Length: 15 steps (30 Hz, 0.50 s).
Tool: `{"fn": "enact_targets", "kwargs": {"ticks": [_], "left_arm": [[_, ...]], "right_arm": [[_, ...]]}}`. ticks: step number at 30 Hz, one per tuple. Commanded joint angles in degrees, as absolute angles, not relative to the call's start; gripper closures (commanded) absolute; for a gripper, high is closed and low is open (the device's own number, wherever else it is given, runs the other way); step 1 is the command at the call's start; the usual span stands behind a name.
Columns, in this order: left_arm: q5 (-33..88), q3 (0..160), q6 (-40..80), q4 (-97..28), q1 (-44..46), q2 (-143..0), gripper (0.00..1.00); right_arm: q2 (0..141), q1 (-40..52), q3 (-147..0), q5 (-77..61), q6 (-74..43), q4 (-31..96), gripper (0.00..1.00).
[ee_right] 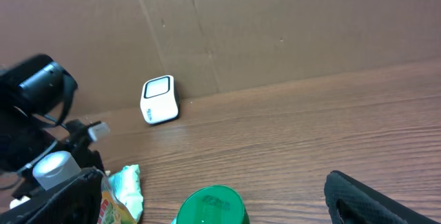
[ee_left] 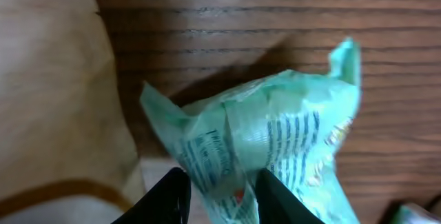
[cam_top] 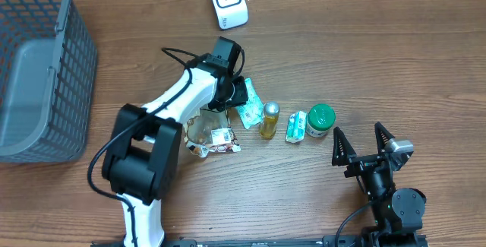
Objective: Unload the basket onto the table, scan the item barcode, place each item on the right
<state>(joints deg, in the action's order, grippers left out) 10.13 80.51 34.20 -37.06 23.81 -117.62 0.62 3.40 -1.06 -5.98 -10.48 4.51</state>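
straddling near end of green packet (cam_top: pixel 249 113) at mid-surface with left fingers (ee_left: pixel 167 200), narrowly parted; cannot tell if pinched. long axis toward far edge, toward scanner (cam_top: pixel 228 1). right fingers (cam_top: pixel 339 147) wide, empty, farther off by front edge.

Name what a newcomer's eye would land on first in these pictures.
First, the white-and-black left arm reaching over the middle of the table, its left gripper straddling a crinkled green packet. Next, the grey mesh basket at the table's left edge and the white scanner at the far side.
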Motion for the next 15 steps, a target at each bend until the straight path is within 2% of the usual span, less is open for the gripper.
{"fn": "enact_targets", "kwargs": {"ticks": [1,2,3,9,15], "left_arm": [[10.5,80.8,34.7,-36.1,24.6,-121.0,0.7],[10.4,80.8,34.7,-36.1,24.4,-121.1,0.73],[10.5,80.9,34.7,-36.1,24.1,-120.9,0.81],[10.5,82.9,33.0,-36.1,23.0,-117.9,0.96],[8.4,87.0,31.9,-38.8,22.3,-113.7,0.94]], "right_arm": [[0.2,3.1,-0.5,-5.6,-10.5,4.3,0.0],[0.2,3.1,-0.5,-5.6,-10.5,4.3,0.0],[0.2,3.1,-0.5,-5.6,-10.5,4.3,0.0],[0.2,3.1,-0.5,-5.6,-10.5,4.3,0.0],[0.2,3.1,-0.5,-5.6,-10.5,4.3,0.0]]}}
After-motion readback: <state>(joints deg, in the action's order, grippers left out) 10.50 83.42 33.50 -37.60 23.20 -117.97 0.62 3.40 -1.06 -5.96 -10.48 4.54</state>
